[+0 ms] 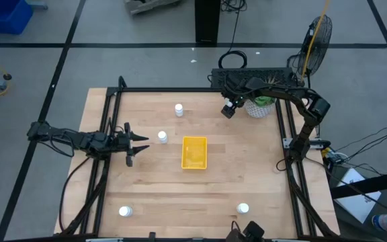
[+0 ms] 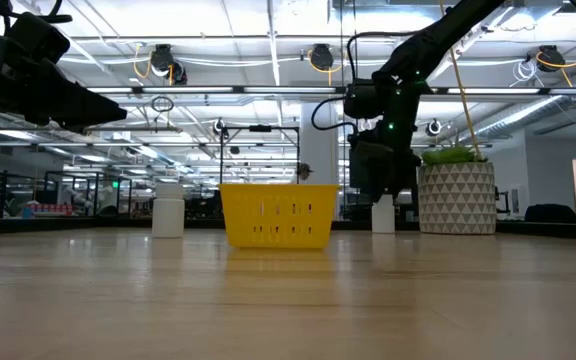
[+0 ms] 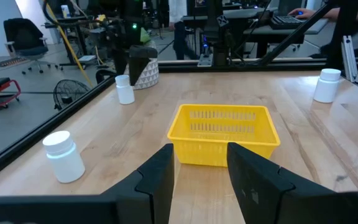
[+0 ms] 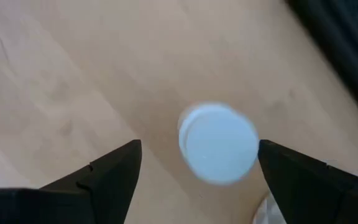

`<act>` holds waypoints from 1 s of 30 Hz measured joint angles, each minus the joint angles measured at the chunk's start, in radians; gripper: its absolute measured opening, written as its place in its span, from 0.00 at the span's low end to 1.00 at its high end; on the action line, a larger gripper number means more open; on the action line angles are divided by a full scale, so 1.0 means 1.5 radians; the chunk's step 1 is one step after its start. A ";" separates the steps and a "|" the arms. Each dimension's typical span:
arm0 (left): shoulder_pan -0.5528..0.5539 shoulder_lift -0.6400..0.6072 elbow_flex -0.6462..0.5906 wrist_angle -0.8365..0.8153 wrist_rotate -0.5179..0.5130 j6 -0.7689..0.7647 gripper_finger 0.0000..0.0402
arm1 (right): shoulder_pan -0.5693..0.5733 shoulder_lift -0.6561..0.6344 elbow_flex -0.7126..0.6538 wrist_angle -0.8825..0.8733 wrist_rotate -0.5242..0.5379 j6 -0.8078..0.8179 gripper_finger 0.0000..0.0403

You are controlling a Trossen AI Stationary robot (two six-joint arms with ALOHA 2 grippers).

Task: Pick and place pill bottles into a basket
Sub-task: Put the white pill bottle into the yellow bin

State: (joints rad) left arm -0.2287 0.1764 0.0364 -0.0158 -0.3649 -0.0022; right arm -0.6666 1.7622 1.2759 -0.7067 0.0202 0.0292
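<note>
Wooden boards make up the big table (image 1: 247, 175) we see from above. Next in size is the white pot with a green plant (image 1: 259, 104), standing at the far right corner. Then comes the yellow basket (image 1: 194, 152) in the middle of the table, open side up, empty, with its long side running from the near edge to the far edge.

We see the left gripper (image 1: 142, 143) well above the table on the left side, pointing at the basket. Its fingers (image 3: 160, 177) are spread apart and hold nothing.

We see the right gripper (image 1: 228, 109) near the plant pot, pointing down. Its fingers (image 4: 114, 174) are wide open, with a bottle under the right gripper (image 4: 217, 143) standing upright between them, not touched.

Four more pill bottles stand upright, caps up: far bottle (image 1: 179, 109), bottle beside the left gripper (image 1: 162, 136), near-left bottle (image 1: 125, 212) and near-right bottle (image 1: 243, 209).
</note>
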 joint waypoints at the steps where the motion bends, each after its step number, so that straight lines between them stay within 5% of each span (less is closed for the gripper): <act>1: 0.000 0.000 0.000 0.000 0.000 0.000 0.38 | 0.000 0.000 0.000 0.007 -0.002 0.000 0.78; 19: 0.000 0.000 0.000 0.000 0.000 -0.002 0.38 | -0.001 0.000 0.001 0.000 0.025 -0.002 0.76; 30: 0.000 0.000 0.000 0.000 0.000 -0.002 0.38 | -0.005 -0.003 -0.023 0.026 0.040 -0.008 0.48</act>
State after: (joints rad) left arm -0.2290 0.1768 0.0364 -0.0159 -0.3649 -0.0051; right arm -0.6739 1.7584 1.2412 -0.6669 0.0803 0.0166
